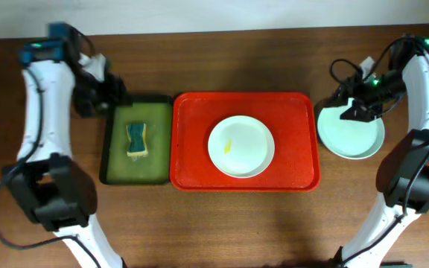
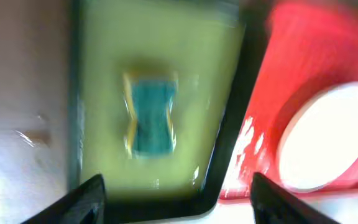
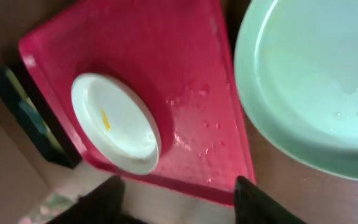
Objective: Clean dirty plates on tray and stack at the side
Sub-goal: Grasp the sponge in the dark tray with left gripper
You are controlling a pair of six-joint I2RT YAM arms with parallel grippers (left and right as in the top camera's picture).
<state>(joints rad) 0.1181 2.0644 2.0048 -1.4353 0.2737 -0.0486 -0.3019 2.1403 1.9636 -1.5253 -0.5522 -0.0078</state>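
Two plates visible: a white plate (image 1: 241,146) and a mint plate (image 1: 351,130); no third plate can be made out in these views.
Landmark: the red tray (image 1: 192,160), lying on the counter (image 1: 274,223).
White plate: sits on the tray, about in the middle, with one small yellow smear (image 3: 105,120) on its face.
Mint plate: off the tray, on the counter just beside the tray's short edge; looks clean apart from a few water drops.
One green tray (image 1: 113,160): just beside the red tray's opposite short edge, holding one sponge (image 1: 138,140), teal with yellow edging.
Left hand (image 2: 176,193): hovers over the green tray, fingers spread apart, holding nothing.
Right hand (image 3: 176,199): above the mint plate near the red tray's edge; fingers spread, empty.
Step in hand: probably fetching the sponge to wipe the white plate.
Doing it well: come straight down on the sponge, close across its narrow waist, and lift clear of the green tray's rim before crossing to the red tray.
Wiping: press lightly on the smear; the right hand may need to steady the plate so it does not slide.
Stacking: afterwards the white plate likely goes on the mint one.
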